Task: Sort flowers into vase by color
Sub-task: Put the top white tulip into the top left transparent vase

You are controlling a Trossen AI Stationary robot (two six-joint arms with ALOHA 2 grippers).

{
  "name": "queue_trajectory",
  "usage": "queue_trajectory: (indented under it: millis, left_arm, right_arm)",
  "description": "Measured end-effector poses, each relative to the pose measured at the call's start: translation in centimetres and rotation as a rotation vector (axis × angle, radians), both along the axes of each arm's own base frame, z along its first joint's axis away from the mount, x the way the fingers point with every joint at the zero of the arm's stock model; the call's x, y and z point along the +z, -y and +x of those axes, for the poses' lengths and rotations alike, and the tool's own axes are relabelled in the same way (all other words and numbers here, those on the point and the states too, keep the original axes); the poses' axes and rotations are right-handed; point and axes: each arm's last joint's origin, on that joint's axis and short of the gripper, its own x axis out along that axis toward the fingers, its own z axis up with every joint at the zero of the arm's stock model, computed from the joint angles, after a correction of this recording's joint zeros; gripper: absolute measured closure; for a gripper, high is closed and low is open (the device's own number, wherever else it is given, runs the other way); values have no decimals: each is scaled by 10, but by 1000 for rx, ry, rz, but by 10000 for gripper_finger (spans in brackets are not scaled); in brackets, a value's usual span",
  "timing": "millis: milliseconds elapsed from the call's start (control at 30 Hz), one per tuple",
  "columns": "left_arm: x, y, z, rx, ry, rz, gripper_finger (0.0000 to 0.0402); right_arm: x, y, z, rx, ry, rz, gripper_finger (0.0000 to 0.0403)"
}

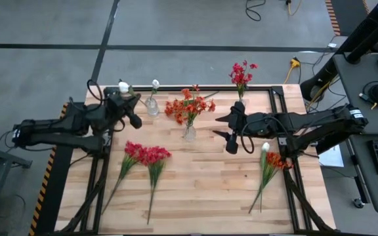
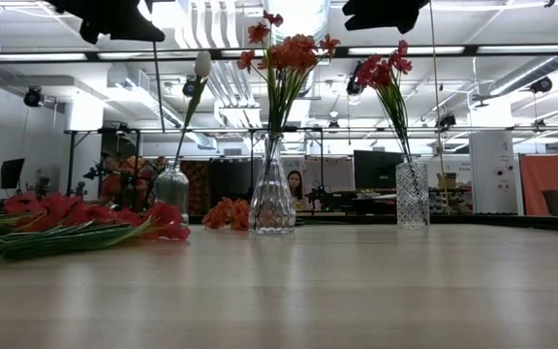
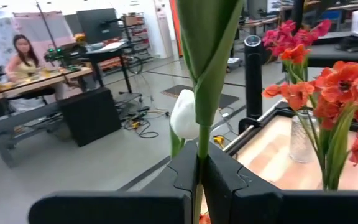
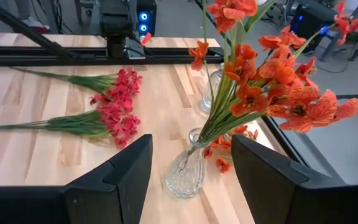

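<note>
My left gripper (image 1: 131,108) is at the table's far left, shut on a white flower (image 3: 184,115). Just to its right, a small vase (image 1: 152,106) holds another white flower (image 1: 155,83). The middle vase (image 1: 189,133) holds orange flowers (image 1: 189,105). The far vase (image 2: 412,194) holds red flowers (image 1: 241,72). Two red sprays (image 1: 146,156) lie flat on the table's near left. A white and an orange spray (image 1: 269,157) lie at the near right. My right gripper (image 1: 227,133) hangs open to the right of the middle vase, pointing at it and touching nothing. My left gripper pinches the white flower's green stem (image 3: 199,149) between its two fingers, just below the bloom. The fingers come in level and lie across the stem. The flower stands upright in the hold, bloom above the fingers, and its thin stem (image 2: 157,97) hangs below them.
A black frame (image 1: 277,92) runs along the table's far and side edges. There is bare wood in the table's near middle (image 1: 202,190). Beyond the table, a person (image 3: 18,56) sits at a desk.
</note>
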Motion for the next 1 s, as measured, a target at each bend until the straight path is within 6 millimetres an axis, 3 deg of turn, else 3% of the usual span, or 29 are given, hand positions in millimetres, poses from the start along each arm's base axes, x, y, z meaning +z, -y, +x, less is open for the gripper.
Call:
queue_trajectory:
  millis: [267, 533, 1000]
  left_arm:
    - [0, -11, -3, 0, -19, 11, 401]
    - [-10, -12, -2, -17, -51, 1, 401]
    - [-11, -19, -4, 30, -53, 20, 401]
  right_arm:
    - [0, 0, 0, -7, 2, 9, 190]
    - [0, 0, 0, -17, 10, 32, 190]
    - [0, 0, 0, -23, 14, 45, 190]
